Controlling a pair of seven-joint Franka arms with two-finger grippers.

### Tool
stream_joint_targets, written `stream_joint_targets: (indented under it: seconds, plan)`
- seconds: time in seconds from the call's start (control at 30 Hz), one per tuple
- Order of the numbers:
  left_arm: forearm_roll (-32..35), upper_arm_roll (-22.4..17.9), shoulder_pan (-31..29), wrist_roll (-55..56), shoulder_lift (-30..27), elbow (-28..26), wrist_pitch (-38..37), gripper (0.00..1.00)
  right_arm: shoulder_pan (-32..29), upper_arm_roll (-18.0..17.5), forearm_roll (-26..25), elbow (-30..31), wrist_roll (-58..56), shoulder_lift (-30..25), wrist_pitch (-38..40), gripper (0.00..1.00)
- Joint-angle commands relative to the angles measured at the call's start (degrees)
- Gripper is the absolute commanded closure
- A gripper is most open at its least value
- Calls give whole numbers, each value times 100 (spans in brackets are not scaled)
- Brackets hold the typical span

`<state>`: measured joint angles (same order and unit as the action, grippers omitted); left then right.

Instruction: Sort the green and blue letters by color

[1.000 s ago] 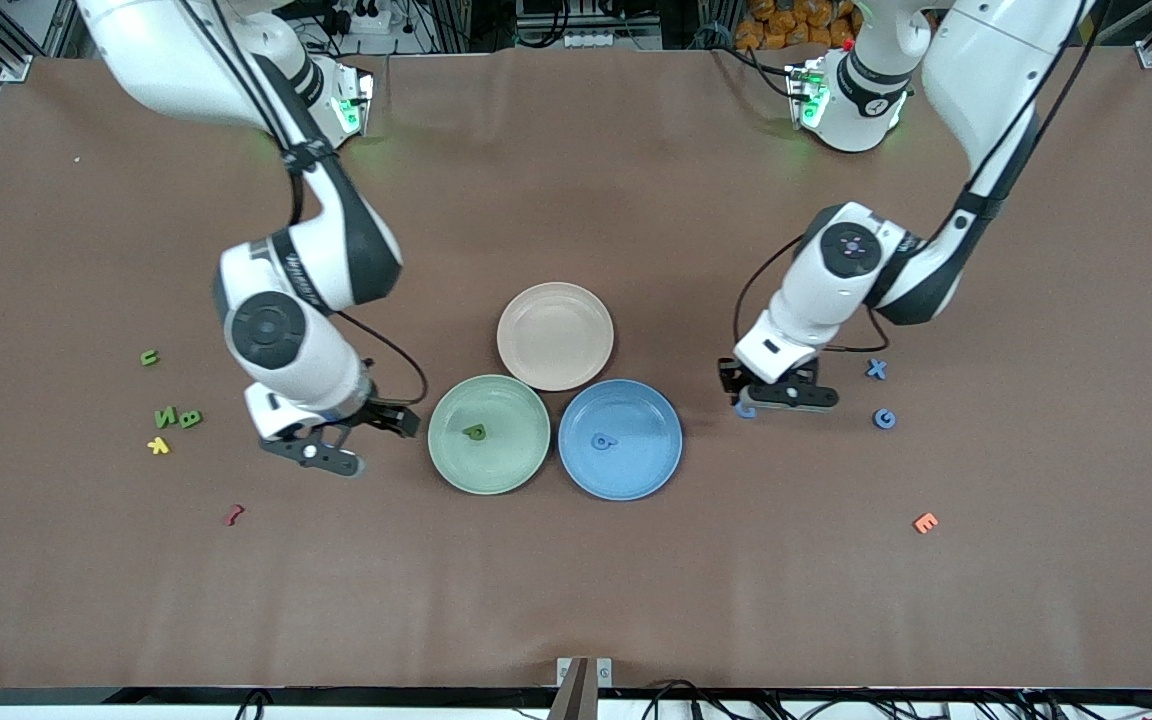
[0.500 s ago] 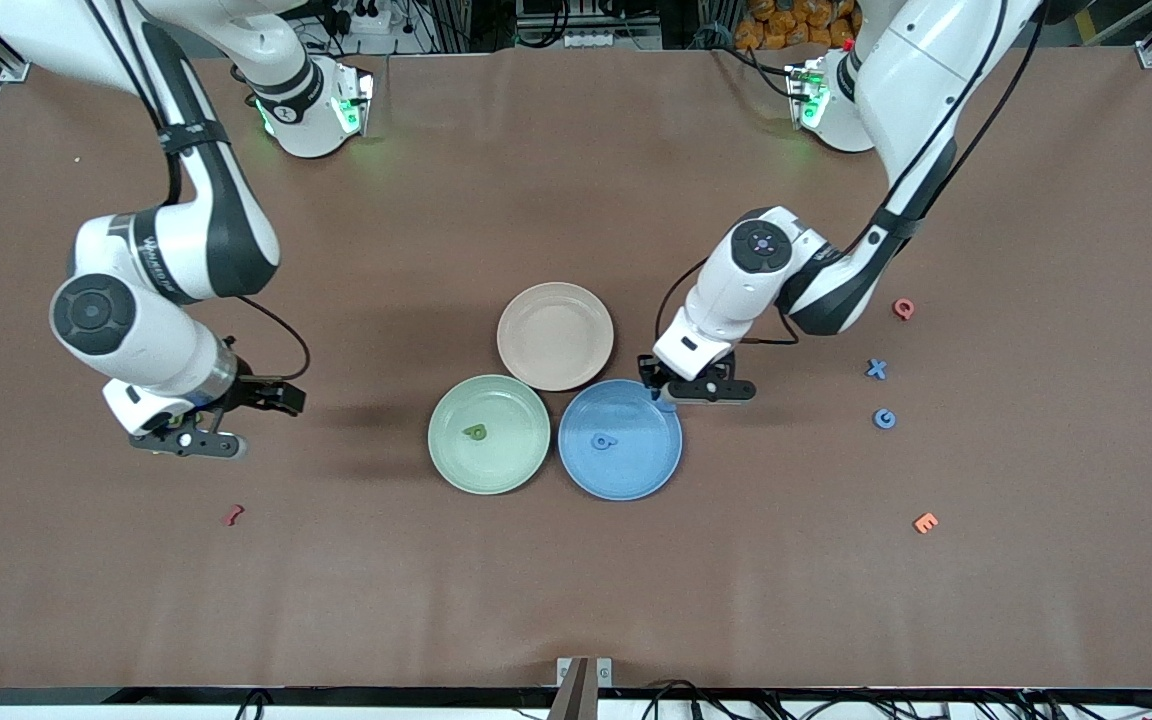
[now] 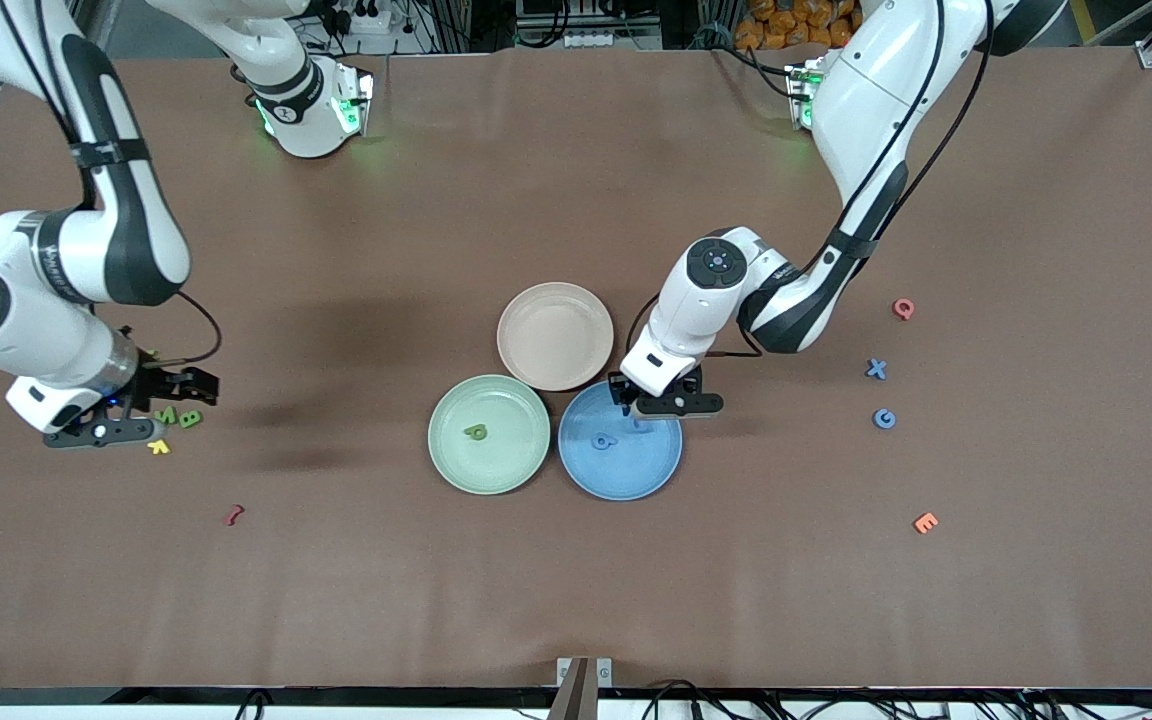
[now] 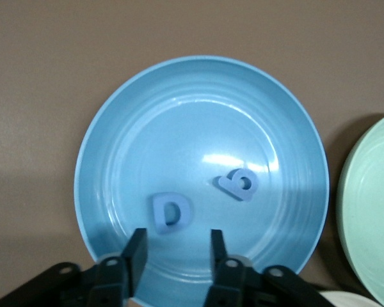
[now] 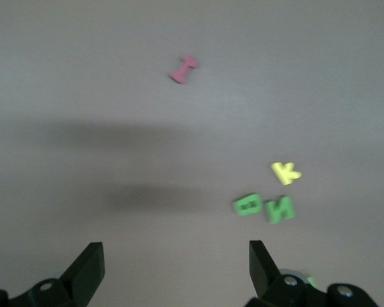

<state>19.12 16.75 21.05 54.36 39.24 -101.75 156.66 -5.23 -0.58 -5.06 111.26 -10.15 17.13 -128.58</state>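
A beige plate (image 3: 555,336) sits empty beside the green plate (image 3: 489,434) and blue plate (image 3: 620,440). A yellow letter (image 3: 158,447), dark red letter (image 3: 232,515), orange letter (image 3: 925,522) and pink letter (image 3: 903,308) lie on the brown table (image 3: 576,560).

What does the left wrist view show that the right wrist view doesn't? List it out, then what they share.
Only the left wrist view: the blue plate holding the blue D and another blue letter, plus the green plate's edge.
Only the right wrist view: the green B, green N, yellow letter and pink letter.
Both: brown tabletop and an open pincer.
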Motion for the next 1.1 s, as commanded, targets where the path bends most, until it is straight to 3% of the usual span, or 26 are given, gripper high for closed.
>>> stream_joint_targets:
  seconds: [0.0, 0.4, 0.67, 0.9, 1.07]
  plan:
    - [127, -84, 22, 119, 5, 146, -110, 0, -330, -92, -109, 405, -953, -78, -484, 0]
    - [171, -49, -469, -1084, -338, -90, -1278, 0, -391, -101, -109, 546, -1727, 335, -1063, 0]
    - [171, -14, -1058, -1849, -918, -908, -1288, 0, -576, -101, -109, 660, -2325, 590, -1609, 0]
    - [171, -14, -1646, -2296, -1164, -1329, -1288, 0, -646, -101, -100, 660, -2685, 739, -1732, 7]
    - [171, 47, -2341, -3333, -1629, -2154, -841, 0, -760, -109, -83, 660, -3063, 915, -1960, 8]
